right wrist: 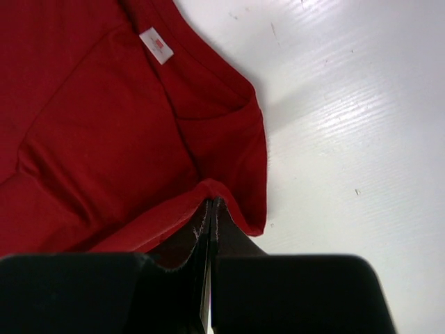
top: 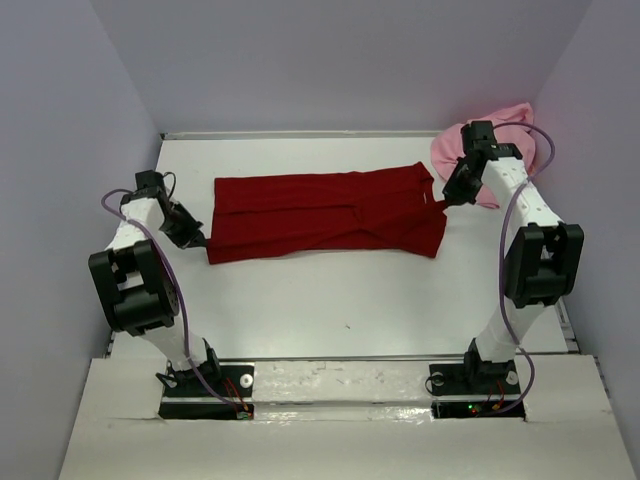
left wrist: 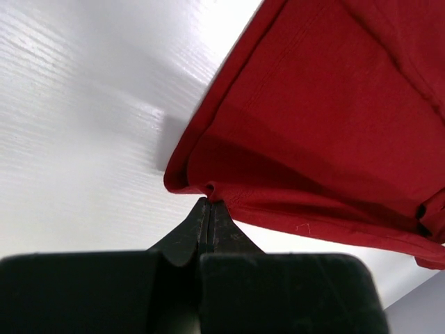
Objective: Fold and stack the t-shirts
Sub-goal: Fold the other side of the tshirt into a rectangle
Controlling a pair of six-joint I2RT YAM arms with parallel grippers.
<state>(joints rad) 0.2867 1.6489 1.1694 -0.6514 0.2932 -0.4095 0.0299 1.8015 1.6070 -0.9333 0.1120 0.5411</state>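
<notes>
The dark red t-shirt (top: pixel 325 215) is stretched across the middle of the white table, folded lengthwise. My left gripper (top: pixel 203 241) is shut on its left lower corner; in the left wrist view the cloth (left wrist: pixel 320 125) bunches at the gripper (left wrist: pixel 208 202). My right gripper (top: pixel 443 203) is shut on the shirt's right edge near the collar. The right wrist view shows the red fabric (right wrist: pixel 104 139) pinched at the gripper (right wrist: pixel 213 202), with a white neck label (right wrist: pixel 157 46) above. The light pink t-shirt (top: pixel 497 148) lies crumpled at the back right corner, partly behind my right arm.
Pale walls enclose the table on three sides. The white tabletop (top: pixel 350 300) shows bare between the red shirt and the arm bases at the near edge.
</notes>
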